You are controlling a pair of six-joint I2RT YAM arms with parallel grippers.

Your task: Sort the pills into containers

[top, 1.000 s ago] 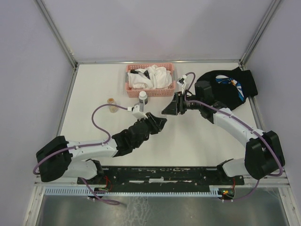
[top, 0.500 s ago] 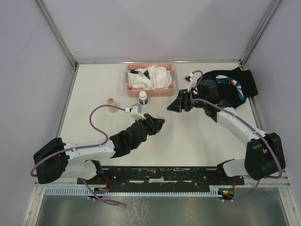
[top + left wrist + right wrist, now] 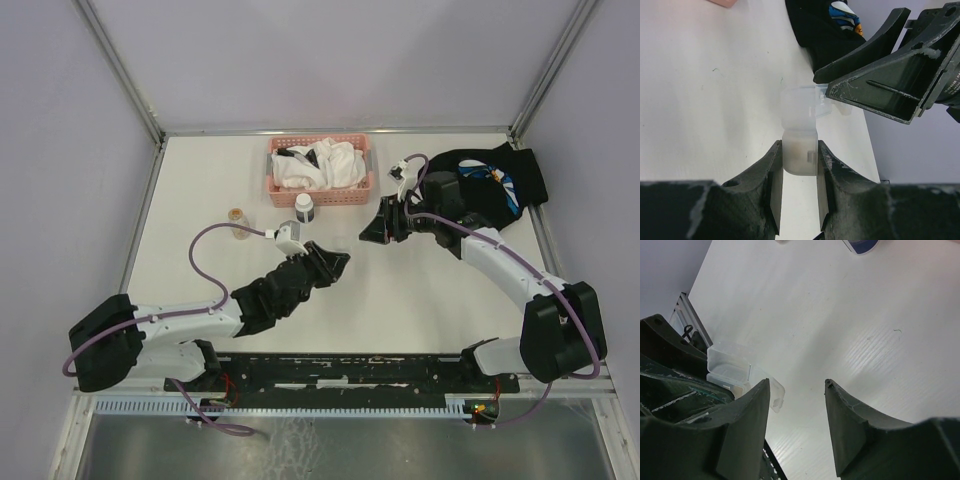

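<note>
My left gripper (image 3: 800, 146) is shut on a small clear plastic container (image 3: 800, 159) and holds it by its two sides. The container's lid (image 3: 799, 109) stands open beyond the fingers. In the top view, the left gripper (image 3: 337, 262) sits mid-table. My right gripper (image 3: 371, 232) is just right of it, open and empty. In the right wrist view, the right gripper (image 3: 797, 384) has its left finger next to the container (image 3: 730, 367), and I cannot tell whether they touch. No loose pills show.
A white pill bottle with a white cap (image 3: 304, 207) and an amber bottle (image 3: 238, 221) stand left of the grippers. A pink mesh basket with white cloths (image 3: 273, 190) is at the back. A black cloth (image 3: 490, 185) lies at the back right.
My right gripper has drawn back a little to the right, away from the left gripper. The left gripper has kept the container and barely moved.
</note>
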